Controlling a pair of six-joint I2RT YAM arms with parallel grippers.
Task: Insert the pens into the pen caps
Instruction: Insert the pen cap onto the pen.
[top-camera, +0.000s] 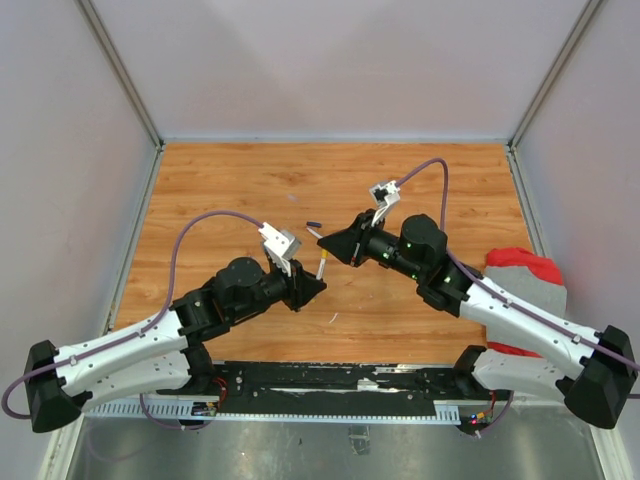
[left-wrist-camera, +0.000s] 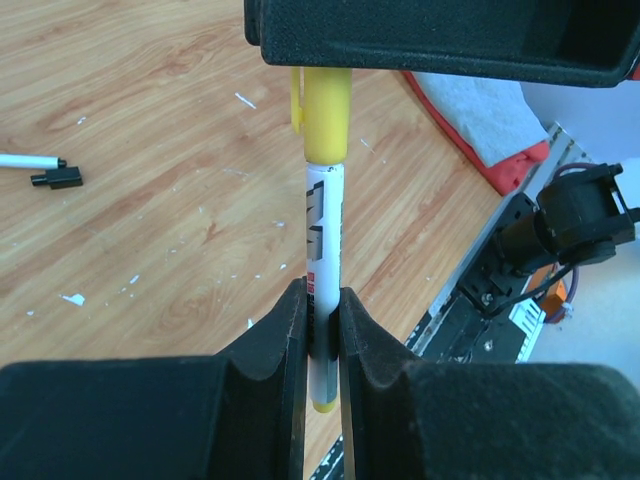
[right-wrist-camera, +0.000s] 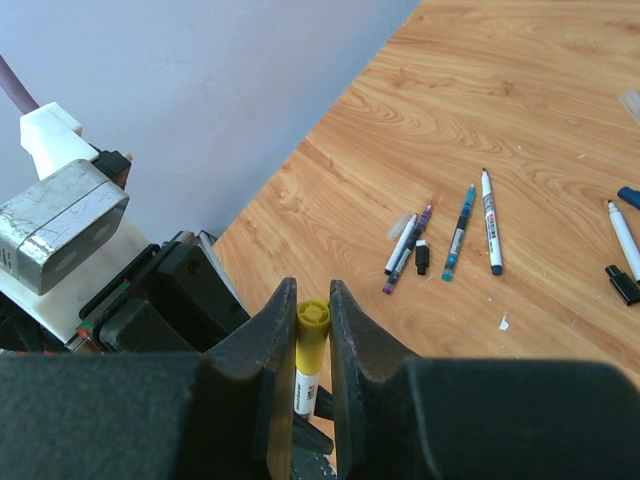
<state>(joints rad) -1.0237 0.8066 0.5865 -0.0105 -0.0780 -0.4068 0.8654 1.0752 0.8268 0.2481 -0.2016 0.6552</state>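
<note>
My left gripper (left-wrist-camera: 322, 300) is shut on the lower barrel of a white pen (left-wrist-camera: 324, 225) with a yellow end. My right gripper (right-wrist-camera: 310, 293) is shut on a yellow pen cap (right-wrist-camera: 311, 332) that sits over the pen's tip, with the white barrel (right-wrist-camera: 305, 392) showing below it. In the left wrist view the yellow cap (left-wrist-camera: 326, 115) reaches up into the right gripper. In the top view the two grippers meet mid-table, left (top-camera: 312, 285) and right (top-camera: 337, 246), with the pen (top-camera: 322, 267) between them, above the table.
Several other pens (right-wrist-camera: 458, 232) and a loose black cap (right-wrist-camera: 422, 256) lie on the wooden table. A white pen (left-wrist-camera: 25, 161) and a black cap (left-wrist-camera: 58, 179) lie apart. A red and grey cloth (top-camera: 525, 280) lies at the right edge. Walls enclose the table.
</note>
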